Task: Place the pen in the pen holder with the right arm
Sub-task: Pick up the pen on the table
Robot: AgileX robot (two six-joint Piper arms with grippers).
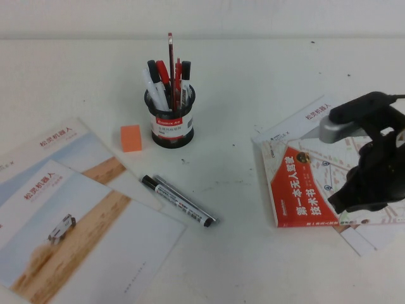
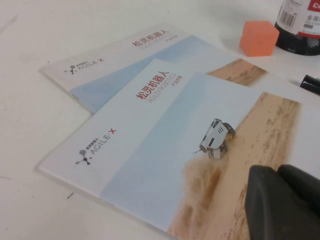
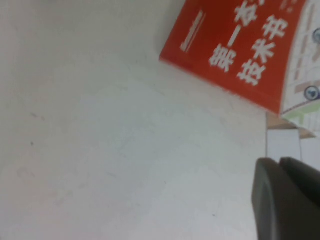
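Pen (image 1: 178, 201) lies at centre frame in the high view, below the pen holder (image 1: 171, 123). My right gripper (image 3: 280, 200), fingers pressed together and empty, hovers by the red book (image 3: 240, 50); my left gripper (image 2: 282, 202), likewise closed, sits over brochures (image 2: 165, 150).

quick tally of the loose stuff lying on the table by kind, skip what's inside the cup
pens: 2, the pen and a silver pen beside it
brochures: 3
book: 1
pen holder: 1
orange block: 1
total: 8
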